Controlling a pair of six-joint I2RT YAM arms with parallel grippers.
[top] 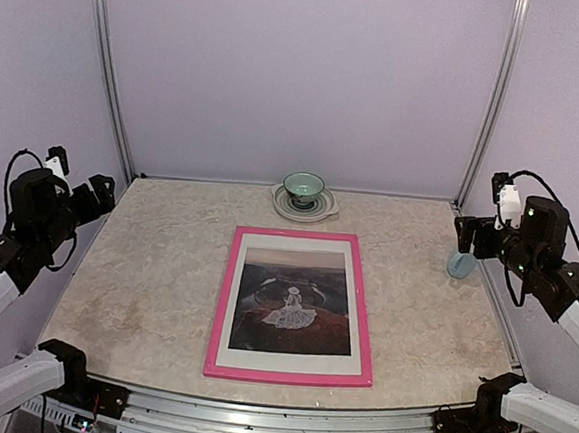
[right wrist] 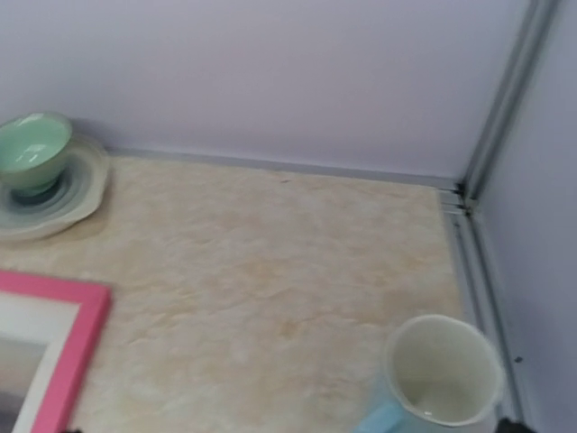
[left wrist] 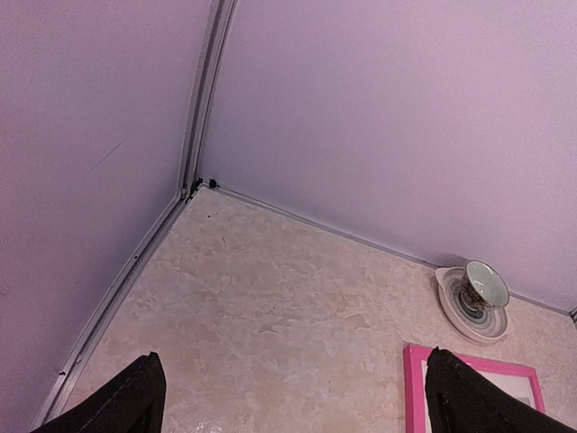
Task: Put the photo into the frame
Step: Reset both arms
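Pink is what strikes you first: the frame (top: 219, 316) lies flat and face up in the middle of the marbled beige table (top: 144, 275), its long sides running from six to twelve o'clock. The photo (top: 294, 299) sits inside it, a dark print with a figure in white, and a white mat (top: 288, 361) borders it on all four sides. At twelve o'clock from the frame, close to the back wall, a green bowl (top: 303, 185) stands on a pale plate (top: 322, 213), only a narrow gap from the frame. Out at about two o'clock, near the right edge, stands a pale blue mug (top: 460, 262), upright, with a cream inside. The left gripper (top: 101, 194) hangs raised at about ten o'clock, off the table's left edge. In its wrist view the two dark fingers (left wrist: 135, 397) stand spread wide, with only bare tabletop between them. The right gripper (top: 466, 235) hangs at two o'clock, just above and beside the mug, its jaws likewise apart and holding nothing. Neither touches the frame.
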